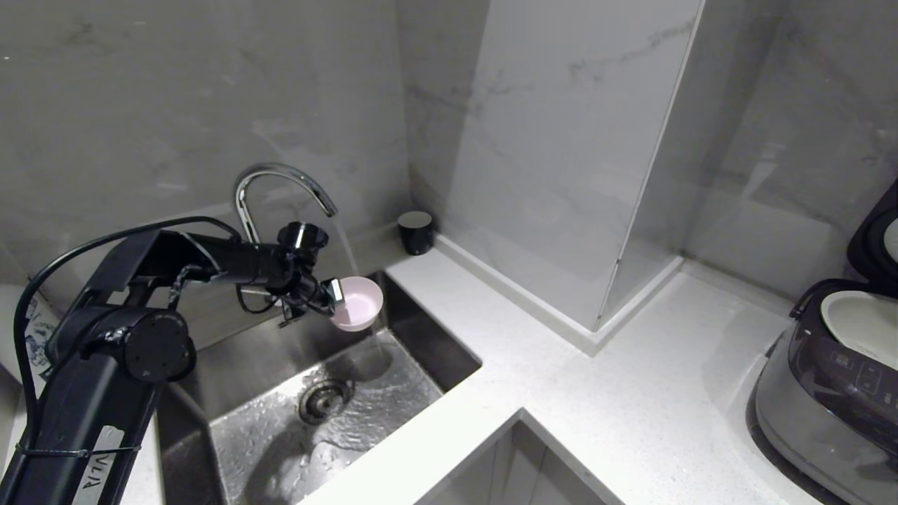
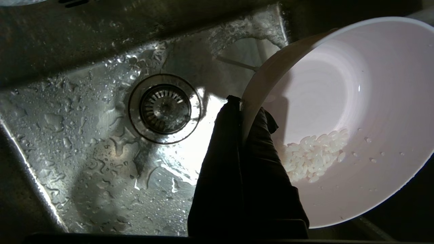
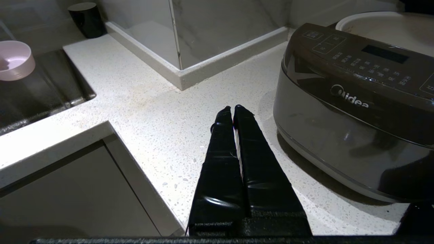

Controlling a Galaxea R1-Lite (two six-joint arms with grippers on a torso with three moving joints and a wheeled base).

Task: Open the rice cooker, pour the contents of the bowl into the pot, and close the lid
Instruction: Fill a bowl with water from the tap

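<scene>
My left gripper [image 1: 335,294] is shut on the near rim of the pale pink bowl [image 1: 359,303] and holds it tilted over the sink, under the tap. In the left wrist view one finger sits inside the rim and one outside [image 2: 245,108]. The bowl [image 2: 339,101] holds a small heap of white rice [image 2: 315,156] and some drops. The rice cooker [image 1: 828,379] stands at the far right with its lid [image 1: 873,238] raised and the white pot [image 1: 859,322] showing. My right gripper [image 3: 233,107] hangs shut and empty above the counter, beside the cooker [image 3: 356,112].
A steel sink [image 1: 266,365] with a round drain [image 1: 324,401] lies below the bowl, its floor wet. A curved chrome tap [image 1: 280,179] arches above, with a thin stream falling by the bowl. A black cup [image 1: 415,231] stands in the corner. White counter [image 1: 596,393] separates sink and cooker.
</scene>
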